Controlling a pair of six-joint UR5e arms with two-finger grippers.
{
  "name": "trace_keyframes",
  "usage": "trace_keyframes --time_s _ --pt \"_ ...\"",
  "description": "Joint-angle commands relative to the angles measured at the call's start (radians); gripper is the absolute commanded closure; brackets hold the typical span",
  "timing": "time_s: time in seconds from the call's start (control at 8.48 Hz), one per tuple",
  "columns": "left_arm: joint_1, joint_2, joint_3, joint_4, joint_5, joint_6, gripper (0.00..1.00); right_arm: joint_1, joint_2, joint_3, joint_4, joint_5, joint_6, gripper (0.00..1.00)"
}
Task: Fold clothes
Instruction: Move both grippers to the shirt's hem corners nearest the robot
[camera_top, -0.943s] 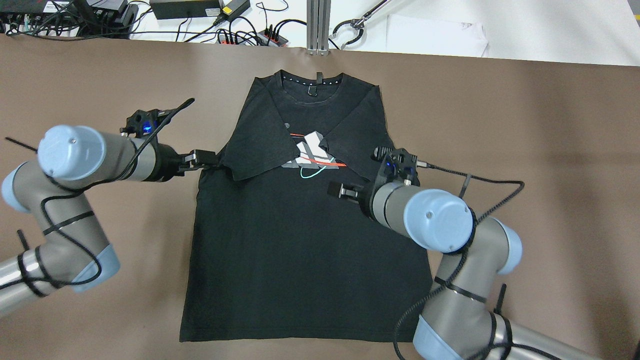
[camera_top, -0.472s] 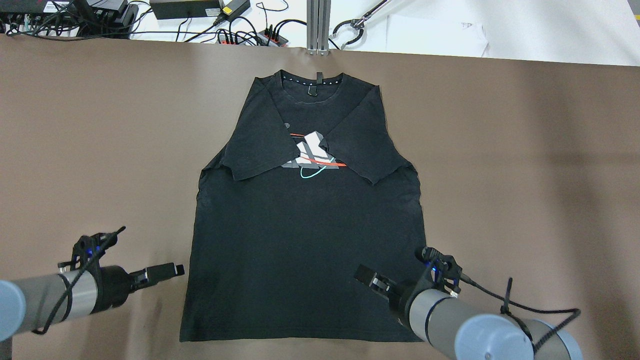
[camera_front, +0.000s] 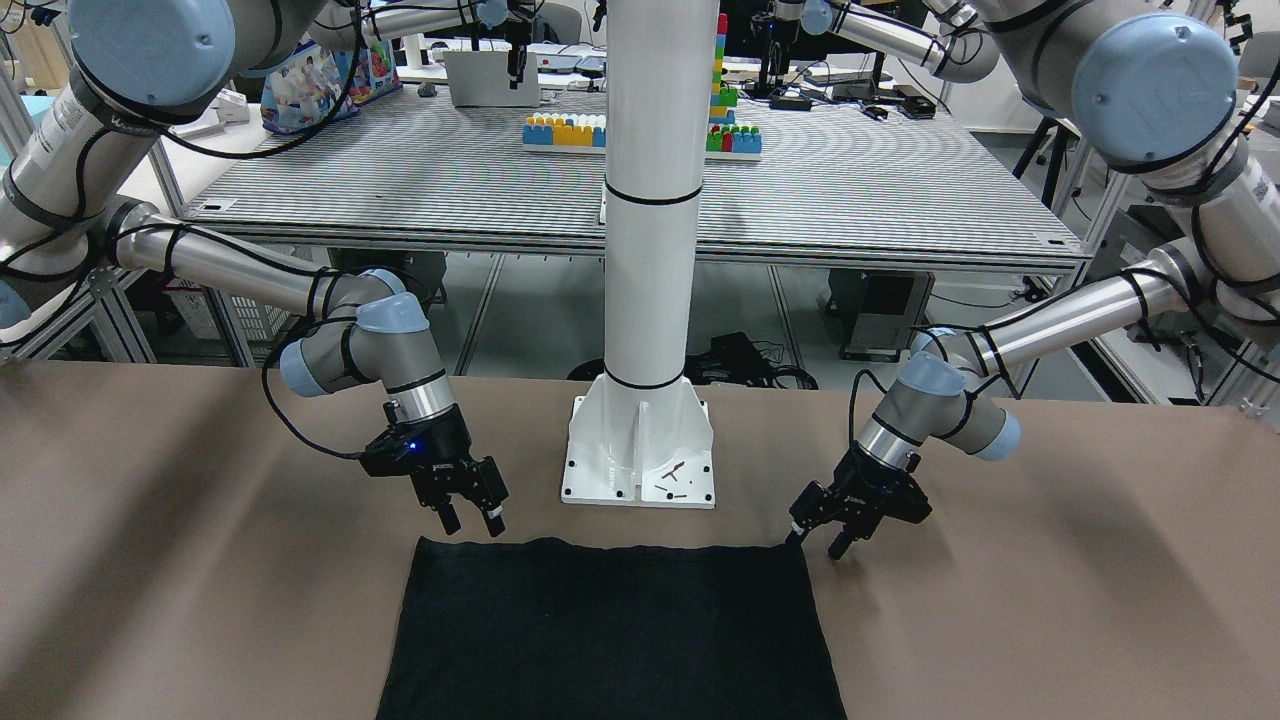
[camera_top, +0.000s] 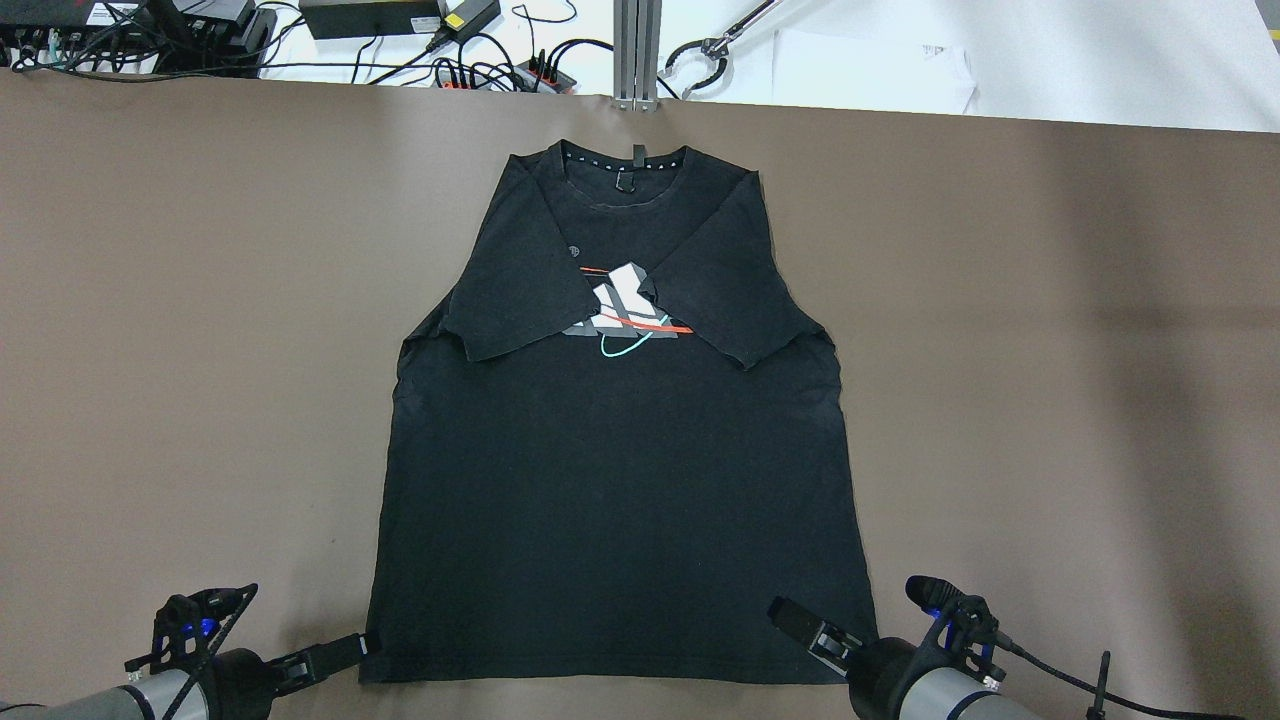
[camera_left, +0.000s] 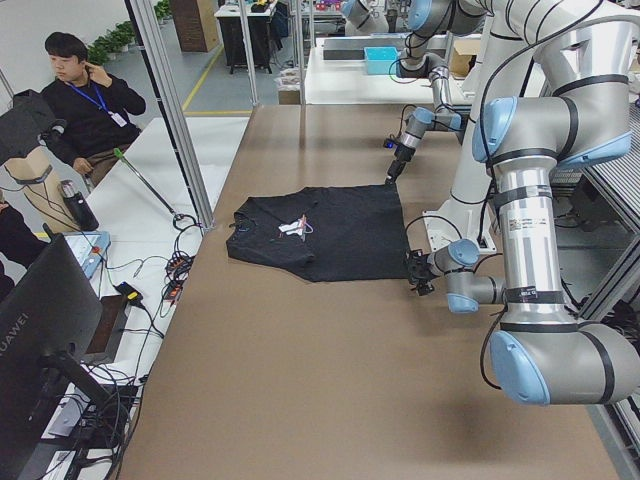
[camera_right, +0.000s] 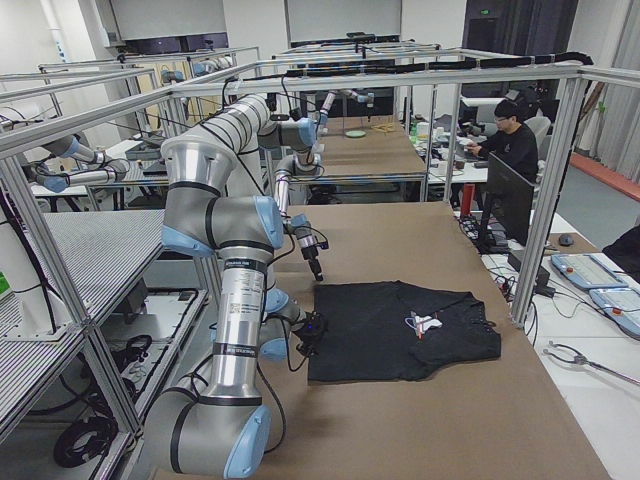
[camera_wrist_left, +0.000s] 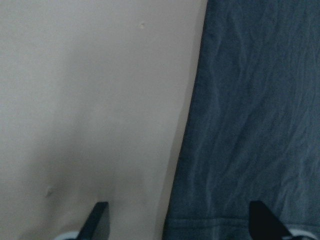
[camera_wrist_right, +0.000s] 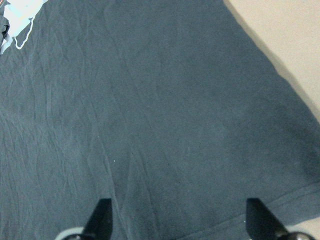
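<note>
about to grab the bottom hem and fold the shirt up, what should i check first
1. Both sleeves folded onto the black shirt: ok.
2. Hem lying flat and straight: ok.
3. Open left gripper straddles the shirt's side edge: ok.
4. Open right gripper at the hem corner: not ok, it sits inboard, over fabric.
5. Fingertips touching the cloth: right no, left cannot tell.

Light: bright and even, from overhead.
Shadows: soft, broad darker bands across the table (camera_top: 1100, 300).
Wrist views: soft-focused and washed out; the black clothes (camera_wrist_right: 150, 125) read grey-blue.
Front view: sharp, wide-angle stretch at the corners.
</note>
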Motion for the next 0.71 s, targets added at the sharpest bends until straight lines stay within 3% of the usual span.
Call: trace_keyframes --time_s 0.0,0.35,0.59 --pt "0.016 -0.024 -0.003 0.028 0.023 -0.009 0.0 -0.002 -0.001 0.003 0.004 0.0 0.0 0.06" --pt "0.019 -0.086 -0.006 0.13 0.036 -0.038 0.0 -0.002 0.004 0.003 0.004 -0.002 0.0 0.06" --pt "0.018 -0.08 -0.001 0.132 0.037 -0.038 0.09 -0.002 0.005 0.003 0.004 -0.002 0.001 0.06"
